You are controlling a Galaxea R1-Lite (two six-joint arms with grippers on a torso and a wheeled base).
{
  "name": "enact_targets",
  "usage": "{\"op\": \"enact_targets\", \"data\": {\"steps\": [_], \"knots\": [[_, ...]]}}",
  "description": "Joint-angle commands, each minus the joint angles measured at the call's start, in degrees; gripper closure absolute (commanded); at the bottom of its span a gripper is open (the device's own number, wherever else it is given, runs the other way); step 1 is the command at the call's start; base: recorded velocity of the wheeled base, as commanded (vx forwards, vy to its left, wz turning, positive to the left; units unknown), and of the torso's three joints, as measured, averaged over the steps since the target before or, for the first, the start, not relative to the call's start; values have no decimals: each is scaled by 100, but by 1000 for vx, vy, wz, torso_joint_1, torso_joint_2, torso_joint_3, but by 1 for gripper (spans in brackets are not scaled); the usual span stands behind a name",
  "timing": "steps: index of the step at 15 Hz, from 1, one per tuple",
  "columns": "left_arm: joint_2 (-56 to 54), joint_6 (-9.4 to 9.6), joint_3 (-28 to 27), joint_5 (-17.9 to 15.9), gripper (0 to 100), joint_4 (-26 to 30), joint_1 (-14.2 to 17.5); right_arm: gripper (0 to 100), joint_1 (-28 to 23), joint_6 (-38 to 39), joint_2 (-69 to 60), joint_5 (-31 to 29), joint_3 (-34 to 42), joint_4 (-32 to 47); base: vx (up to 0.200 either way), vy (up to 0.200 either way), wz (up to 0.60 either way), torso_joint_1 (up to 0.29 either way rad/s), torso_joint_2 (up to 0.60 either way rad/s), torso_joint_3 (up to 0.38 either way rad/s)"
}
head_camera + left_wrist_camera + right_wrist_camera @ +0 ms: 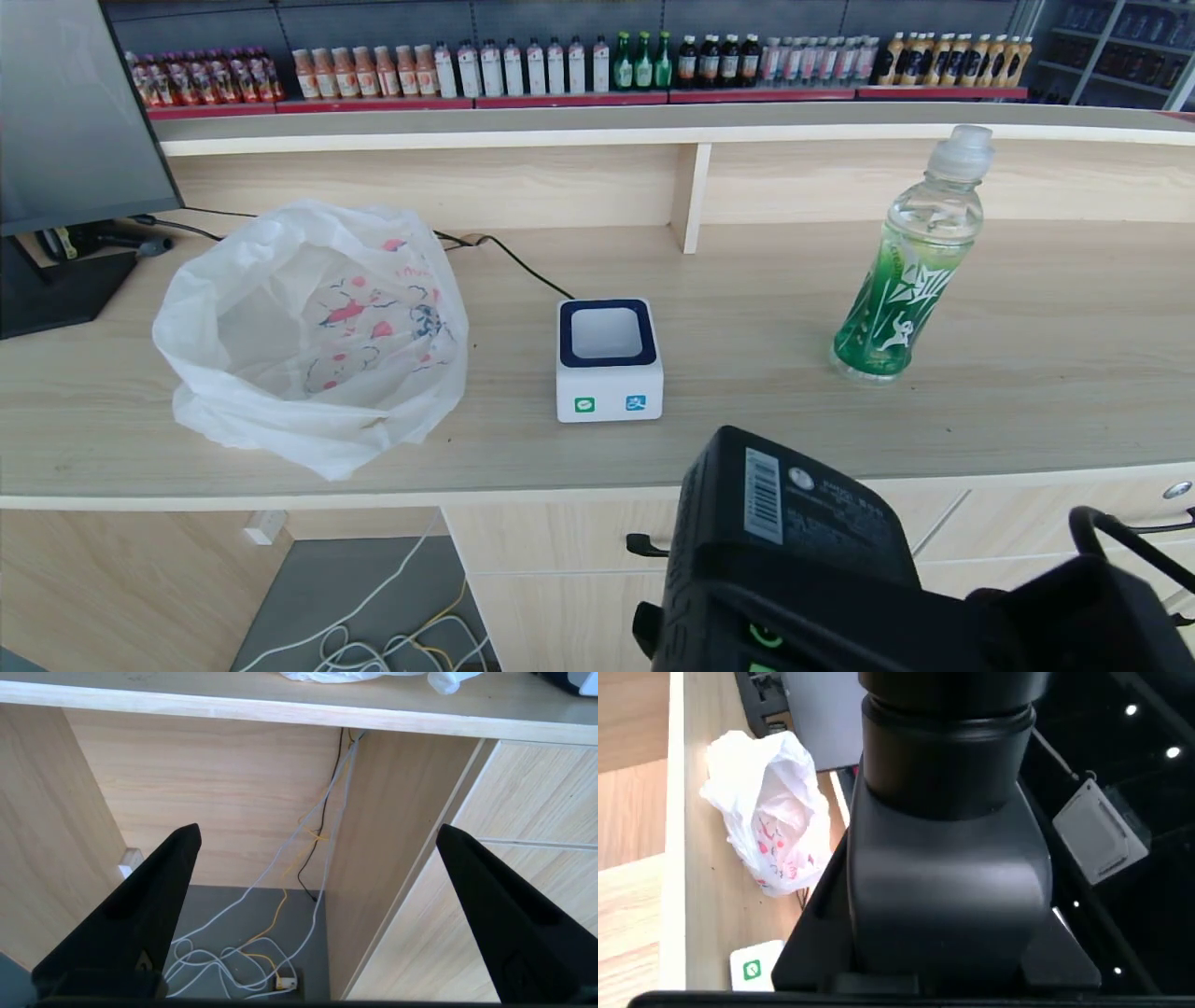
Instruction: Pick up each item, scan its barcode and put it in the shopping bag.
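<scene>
A white plastic shopping bag with red print stands open on the left of the wooden counter. A white barcode scanner box with a dark-rimmed window sits at the middle. A green-labelled drink bottle stands upright to the right. My left gripper is open and holds nothing; it hangs below the counter edge, facing the open space under it. My right gripper holds a black device low at the front right, below the counter's edge. In the right wrist view, the bag and a corner of the scanner show beside it.
A monitor on its stand occupies the far left, and a black cable runs to the scanner. A raised shelf with an upright divider backs the counter. Drawers lie under it, and loose cables lie on the floor.
</scene>
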Motion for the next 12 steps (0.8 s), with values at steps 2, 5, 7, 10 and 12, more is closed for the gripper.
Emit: {"op": "enact_targets", "data": {"steps": [2, 5, 7, 10, 12], "knots": [[-2, -2, 0, 0, 0, 0, 5, 100, -50, 2225, 79, 4, 157, -8, 0, 0, 0, 0, 0, 0], [-2, -2, 0, 0, 0, 0, -4, 100, -50, 4554, 105, -5, 271, -8, 0, 0, 0, 0, 0, 0], [-2, -2, 0, 0, 0, 0, -4, 100, -50, 5494, 87, -146, 210, -8, 0, 0, 0, 0, 0, 0], [-2, -2, 0, 0, 0, 0, 5, 100, -41, 5872, -44, -515, 236, -8, 0, 0, 0, 0, 0, 0], [-2, -2, 0, 0, 0, 0, 5, 100, -59, 6004, 61, -533, 25, -8, 0, 0, 0, 0, 0, 0]]}}
